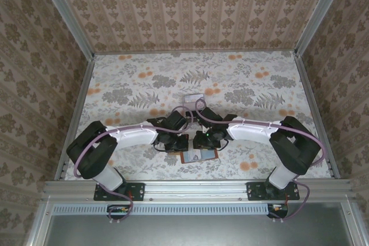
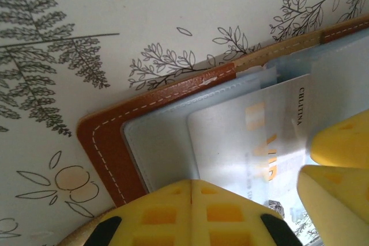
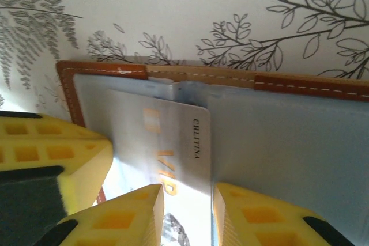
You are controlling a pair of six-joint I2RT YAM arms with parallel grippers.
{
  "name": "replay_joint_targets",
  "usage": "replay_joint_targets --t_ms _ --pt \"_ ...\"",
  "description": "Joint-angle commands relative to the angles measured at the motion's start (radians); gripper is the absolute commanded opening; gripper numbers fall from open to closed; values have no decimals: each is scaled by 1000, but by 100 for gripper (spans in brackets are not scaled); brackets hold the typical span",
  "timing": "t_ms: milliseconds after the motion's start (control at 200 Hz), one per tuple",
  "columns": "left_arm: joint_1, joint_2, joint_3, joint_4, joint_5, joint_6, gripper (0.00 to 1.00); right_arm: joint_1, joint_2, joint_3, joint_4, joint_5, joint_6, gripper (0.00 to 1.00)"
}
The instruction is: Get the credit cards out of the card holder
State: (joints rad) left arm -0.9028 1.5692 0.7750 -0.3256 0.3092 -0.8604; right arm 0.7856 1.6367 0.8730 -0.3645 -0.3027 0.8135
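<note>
The card holder (image 1: pixel 199 156) lies open and flat near the table's front edge, brown rim (image 2: pixel 104 148) around a grey-blue lining (image 3: pixel 288 142). A silvery credit card (image 3: pixel 173 125) with gold lettering sticks partway out of a pocket (image 2: pixel 230 142). My left gripper (image 2: pixel 191 184) is shut, its tip pressing on the lining by the holder's corner (image 1: pixel 176 142). My right gripper (image 3: pixel 187 191) is over the holder (image 1: pixel 203 141), its jaws a little apart above the card's exposed end. One finger lies over the card face and the other at its edge.
A small clear plastic box (image 1: pixel 193 99) sits on the floral table just behind the two grippers. Patterned walls enclose the table on three sides. Both arms converge over the holder, their fingers close together.
</note>
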Motion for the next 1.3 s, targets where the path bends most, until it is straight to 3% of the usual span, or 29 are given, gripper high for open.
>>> replay_joint_targets --t_ms 0,280,550,925,1085,1295 --pt "-3 14 4 -71 -34 13 3 -4 20 -13 -19 9 -16 31" --pt "-2 22 1 -90 -37 24 3 -13 -1 -66 139 -115 33 26" --pt "-3 22 4 -98 -41 30 3 -19 -66 -86 193 -159 67 22" --pt "-2 15 4 -104 -45 33 3 -27 -35 -88 201 -171 52 9" --pt "-1 16 5 -108 -44 34 3 -35 -58 -88 148 -131 23 2" --pt "-1 7 7 -116 -42 43 3 -45 -115 -30 -80 38 -89 0"
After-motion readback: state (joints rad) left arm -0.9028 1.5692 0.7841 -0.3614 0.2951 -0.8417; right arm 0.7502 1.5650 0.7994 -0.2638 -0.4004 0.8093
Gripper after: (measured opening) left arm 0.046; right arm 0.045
